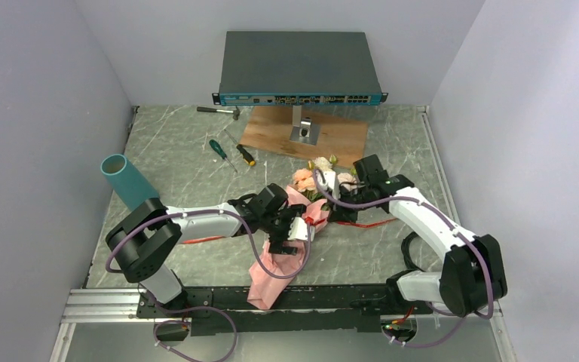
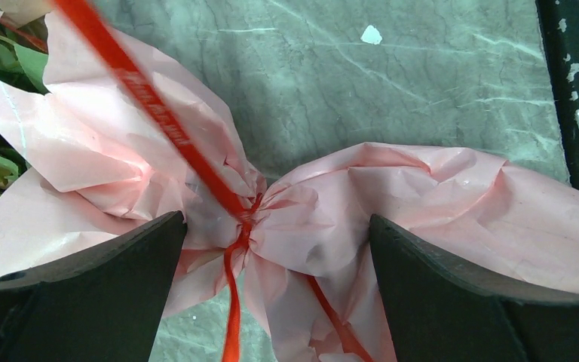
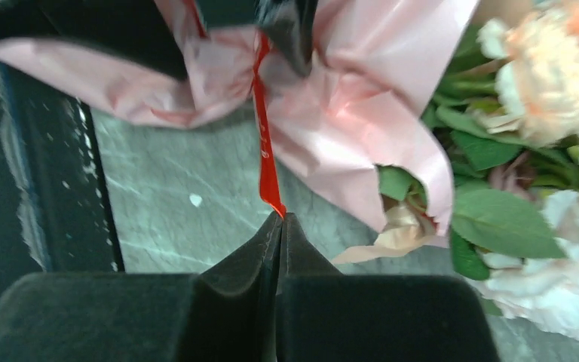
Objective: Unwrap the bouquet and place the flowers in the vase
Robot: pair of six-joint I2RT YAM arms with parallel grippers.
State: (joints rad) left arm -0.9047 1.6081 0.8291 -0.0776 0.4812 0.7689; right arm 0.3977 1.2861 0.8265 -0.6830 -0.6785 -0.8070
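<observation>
Red ribbon [image 3: 266, 151] end pinched in closed right gripper [image 3: 280, 219]; left gripper [image 2: 277, 226] wide open, empty, straddling bouquet [image 1: 274, 273] waist mid-table, vase [image 1: 124, 179] far left. Risk of dragging unclamped bouquet or ribbon slipping from thin pinch

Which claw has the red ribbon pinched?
The right claw, shut on the ribbon; the left claw stands wide open astride the tied neck of the bouquet.
</observation>
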